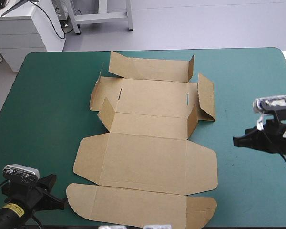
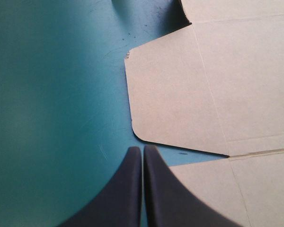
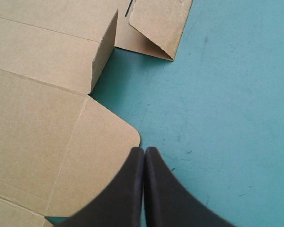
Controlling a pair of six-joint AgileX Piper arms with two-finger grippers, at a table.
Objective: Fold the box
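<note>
The box (image 1: 148,152) lies in the middle of the worktop (image 1: 43,105), a cut brown sheet that is mostly flat. Its nearer half lies flat, down to the worktop's near edge. Toward the far edge several panels are already raised: a long far wall (image 1: 150,69) leans up, and short side flaps (image 1: 206,98) at both ends stand half-raised.

The left hand (image 1: 63,202) is at the near-left corner of the worktop, its black fingers closed to one point and holding nothing. In its wrist view the tip is just beside the rounded left wing (image 2: 175,94) of the large flat panel. The right hand (image 1: 236,141) is toward the right edge, likewise closed and empty. Its tip points at the rounded right wing (image 3: 99,156); it does not touch the board.

The step in hand looks like raising the half-raised side flap at the far right end with the right hand. To do it well, each closed tip should come in low along the teal-green cover and slip under the middle of its wing's free edge. The wing can then be swung up about the scored crease. The board looks light and likely to skid, so the right hand should move the flap gently.
</note>
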